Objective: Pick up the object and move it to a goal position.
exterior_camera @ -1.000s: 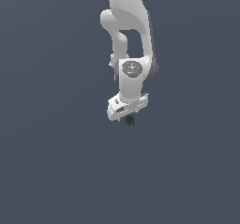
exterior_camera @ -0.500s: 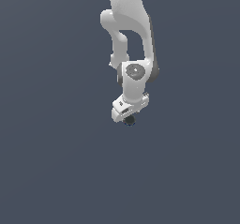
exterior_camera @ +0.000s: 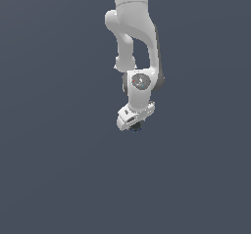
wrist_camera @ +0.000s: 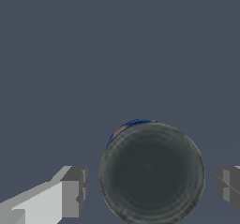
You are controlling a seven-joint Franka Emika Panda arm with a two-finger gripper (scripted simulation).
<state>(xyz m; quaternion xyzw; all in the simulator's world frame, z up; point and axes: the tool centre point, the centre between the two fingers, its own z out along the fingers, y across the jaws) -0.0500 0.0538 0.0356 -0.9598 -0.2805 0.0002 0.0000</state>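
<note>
Fingers [wrist_camera: 70, 192] of the gripper [wrist_camera: 151, 188] are spread, with clear gaps seen on both sides of the can [wrist_camera: 151, 174] set between them, untouched

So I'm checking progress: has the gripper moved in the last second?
Yes. Measured against the frame edges, the gripper has shifted slightly downward in the exterior view; no fixed object offers a reference.

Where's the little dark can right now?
The can sits between the hand's two fingers in the wrist view, gaps on both sides; in the exterior view it peeks out just beneath the white hand, near centre.
</note>
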